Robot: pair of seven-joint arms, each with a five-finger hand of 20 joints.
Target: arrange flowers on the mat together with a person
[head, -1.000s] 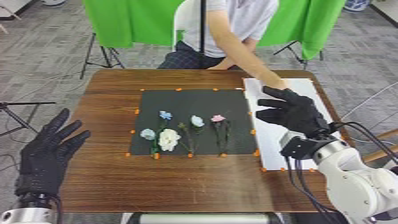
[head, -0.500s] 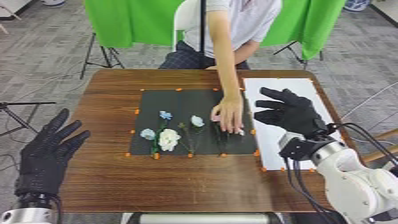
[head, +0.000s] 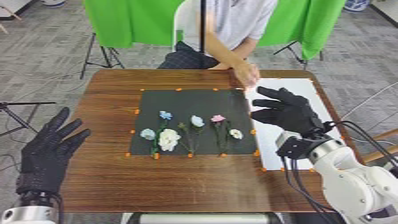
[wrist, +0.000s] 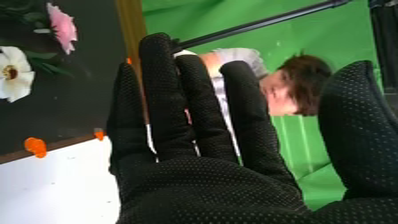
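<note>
Right hand (head: 289, 114) is hanging open and empty over the white sheet (head: 300, 86), and the small white flower (head: 235, 133) is lying on the black mat (head: 182, 103), off to its left and toward the robot, nearer this hand than the left hand (head: 44, 157).

The right wrist view's edge cuts off a white flower (wrist: 16, 88) (partly, anyway).

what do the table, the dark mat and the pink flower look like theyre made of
Table: wood, brown with streaky grain, apparently a slight sheen. Dark mat: matte, flat and even-toned, perhaps card or felt. Pink flower: probably fabric, matte, with thin frilled petals, though paper or a real bloom isn't ruled out.
</note>
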